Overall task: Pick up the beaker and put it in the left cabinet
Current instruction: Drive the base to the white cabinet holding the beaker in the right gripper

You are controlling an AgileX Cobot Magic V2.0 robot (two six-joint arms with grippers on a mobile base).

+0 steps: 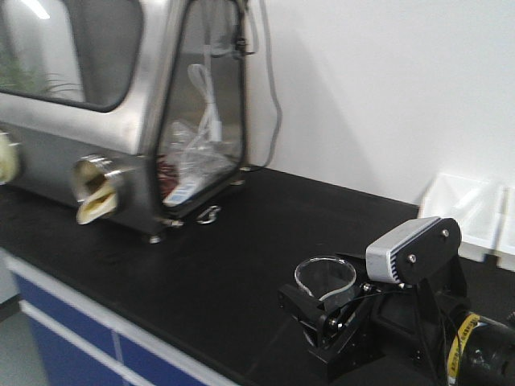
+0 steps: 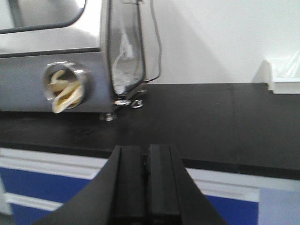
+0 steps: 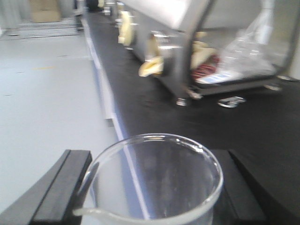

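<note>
At far left the stainless steel windowed chamber (image 1: 121, 104) stands on the black table (image 1: 241, 257), with a pale glove sleeve (image 1: 95, 193) spilling out of its round port. My left jaws are pressed together on nothing, facing the table's front edge. Further right, my right jaws are clamped on the clear glass beaker (image 1: 324, 279), one against each side of its wall. I hold it upright, near the table's front edge. White trays (image 1: 467, 211) lie at far right, against the wall.

The small clear cylindrical beaker (image 3: 154, 187) is smooth, glossy glass. The right gripper (image 3: 154, 161) has black fingers (image 3: 61, 187) that look matt, like plastic. The large boxy windowed chamber (image 1: 137, 149) is brushed stainless steel with a soft sheen. The flat black benchtop (image 1: 241, 241) is matt and faintly grained.
</note>
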